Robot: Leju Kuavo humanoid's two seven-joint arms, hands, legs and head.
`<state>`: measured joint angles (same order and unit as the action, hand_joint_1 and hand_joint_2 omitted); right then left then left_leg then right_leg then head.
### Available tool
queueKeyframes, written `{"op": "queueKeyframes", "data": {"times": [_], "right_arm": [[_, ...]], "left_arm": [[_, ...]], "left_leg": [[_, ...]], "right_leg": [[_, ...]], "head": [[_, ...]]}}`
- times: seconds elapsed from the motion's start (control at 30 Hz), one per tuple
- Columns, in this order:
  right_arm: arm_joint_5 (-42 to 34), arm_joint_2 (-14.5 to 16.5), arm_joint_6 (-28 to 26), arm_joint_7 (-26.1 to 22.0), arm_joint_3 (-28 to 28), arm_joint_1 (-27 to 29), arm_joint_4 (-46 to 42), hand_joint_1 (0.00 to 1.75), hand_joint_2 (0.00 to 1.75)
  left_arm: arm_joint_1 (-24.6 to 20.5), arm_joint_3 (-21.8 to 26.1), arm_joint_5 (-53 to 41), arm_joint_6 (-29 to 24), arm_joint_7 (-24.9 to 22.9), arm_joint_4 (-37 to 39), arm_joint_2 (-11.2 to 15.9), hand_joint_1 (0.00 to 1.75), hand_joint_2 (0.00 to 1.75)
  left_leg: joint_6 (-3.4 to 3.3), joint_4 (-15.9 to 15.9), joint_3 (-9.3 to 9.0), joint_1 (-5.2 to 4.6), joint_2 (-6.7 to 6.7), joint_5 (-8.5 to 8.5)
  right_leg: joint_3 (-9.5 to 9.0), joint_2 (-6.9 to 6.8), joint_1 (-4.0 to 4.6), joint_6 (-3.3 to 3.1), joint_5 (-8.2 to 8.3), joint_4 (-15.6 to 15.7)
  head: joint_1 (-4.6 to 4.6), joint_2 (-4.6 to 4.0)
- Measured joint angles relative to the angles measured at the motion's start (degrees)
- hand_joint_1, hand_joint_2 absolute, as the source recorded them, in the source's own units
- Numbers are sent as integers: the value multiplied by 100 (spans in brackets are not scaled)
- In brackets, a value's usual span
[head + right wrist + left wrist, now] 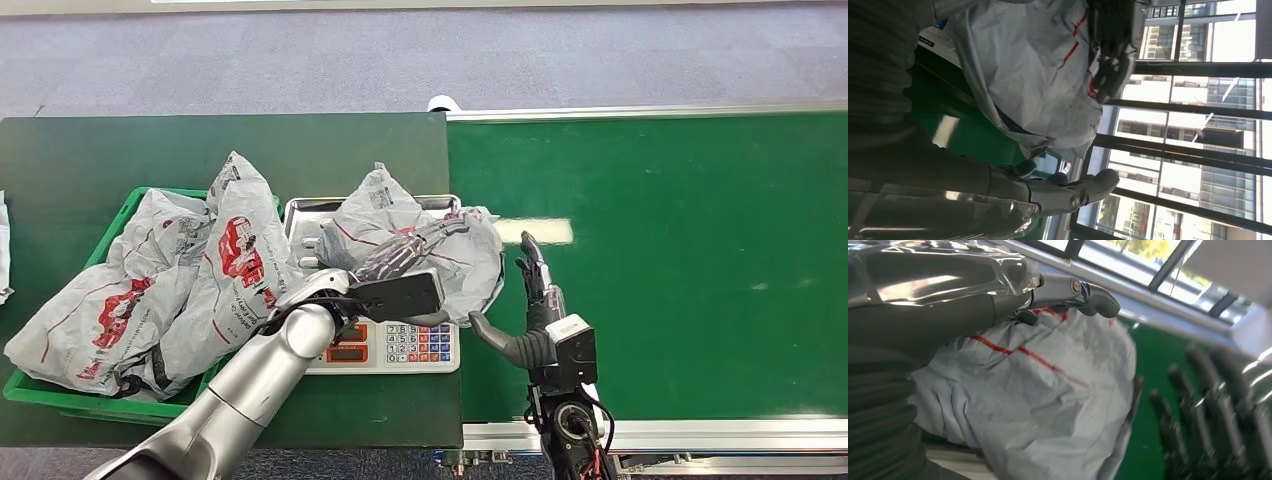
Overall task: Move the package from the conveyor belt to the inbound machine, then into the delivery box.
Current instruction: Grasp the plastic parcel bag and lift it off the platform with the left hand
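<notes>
I see the right robot hand [535, 300] over the green conveyor belt [680, 260], fingers spread, holding nothing, just beside the package [420, 250]. The left robot hand [405, 262] lies flat on that package with fingers extended, not gripping it. The package rests on the scale [385, 345] tray; beyond, a green box [40, 385] on the desk [100, 150] holds more bags [170, 290].

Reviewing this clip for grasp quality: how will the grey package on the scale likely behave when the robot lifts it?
The grey package looks like a crumpled plastic mailer, so it will probably sag and fold rather than stay stiff. Its glossy film may slip under the left hand resting on top. It overhangs the scale loosely, suggesting light, soft contents.
</notes>
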<state>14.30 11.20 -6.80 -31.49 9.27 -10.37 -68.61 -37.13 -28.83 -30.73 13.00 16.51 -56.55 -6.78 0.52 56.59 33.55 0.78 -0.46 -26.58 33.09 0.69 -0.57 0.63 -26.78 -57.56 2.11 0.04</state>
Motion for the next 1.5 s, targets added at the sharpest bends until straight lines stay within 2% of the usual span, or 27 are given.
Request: {"op": "queueKeyframes", "data": {"times": [0.17,0.4,0.73,0.77,0.87,0.9,0.93,1.03,1.2,1.3,1.4,1.5], "right_arm": [[219,4,-192,-14,-122,-42,93,0,175],[518,-2,-250,228,-271,-41,60,0,175],[546,10,-257,258,-334,65,-119,0,175],[546,11,-256,260,-341,73,-125,0,175],[557,15,-256,269,-353,91,-136,0,175],[565,20,-257,274,-356,100,-140,0,175],[573,28,-259,279,-358,110,-146,0,175],[581,55,-258,286,-363,132,-176,0,175],[581,79,-240,286,-372,138,-212,0,175],[583,91,-207,286,-376,139,-214,0,175],[588,93,-175,286,-379,142,-231,0,175],[590,93,-170,286,-380,144,-242,0,175]], "left_arm": [[-77,-327,-264,152,125,353,88,0,175],[-107,-532,-449,419,-175,425,263,0,175],[-192,-643,-319,169,-355,490,343,0,175],[-194,-642,-301,153,-365,491,344,10,175],[-184,-602,-189,-10,-364,484,343,137,175],[-172,-564,-140,-124,-338,467,341,170,175],[-156,-518,-101,-268,-293,441,340,175,175],[-74,-378,-81,-724,-104,263,341,175,175],[35,-246,-137,-1022,60,-76,341,175,175],[118,-184,-282,-1457,226,-315,341,175,175],[192,-113,-422,-1903,268,-596,340,175,175],[245,-32,-444,-2046,268,-810,340,175,175]], "left_leg": [[0,0,1,0,2,-1],[0,0,-4,0,7,0],[0,0,-7,0,8,0],[0,0,-7,0,8,0],[0,0,-7,0,8,0],[0,0,-7,0,8,0],[0,0,-7,0,8,0],[0,0,-6,0,6,0],[0,0,-3,0,5,0],[0,0,-3,0,5,0],[0,0,-3,0,4,0],[0,0,-3,0,4,0]], "right_leg": [[0,0,0,0,-1,0],[-5,1,0,0,0,0],[-6,2,0,0,0,0],[-6,2,0,0,0,0],[-6,2,0,0,0,0],[-6,2,0,0,0,0],[-6,2,0,0,0,0],[-5,1,0,0,0,0],[-3,1,0,0,0,0],[-3,1,0,0,0,0],[-3,1,0,0,0,0],[-3,1,0,0,0,0]], "head": [[-2,-1],[-2,0],[-2,0],[-2,0],[-2,0],[-2,0],[-2,0],[-1,0],[-2,0],[-2,0],[-2,0],[-2,0]]}}
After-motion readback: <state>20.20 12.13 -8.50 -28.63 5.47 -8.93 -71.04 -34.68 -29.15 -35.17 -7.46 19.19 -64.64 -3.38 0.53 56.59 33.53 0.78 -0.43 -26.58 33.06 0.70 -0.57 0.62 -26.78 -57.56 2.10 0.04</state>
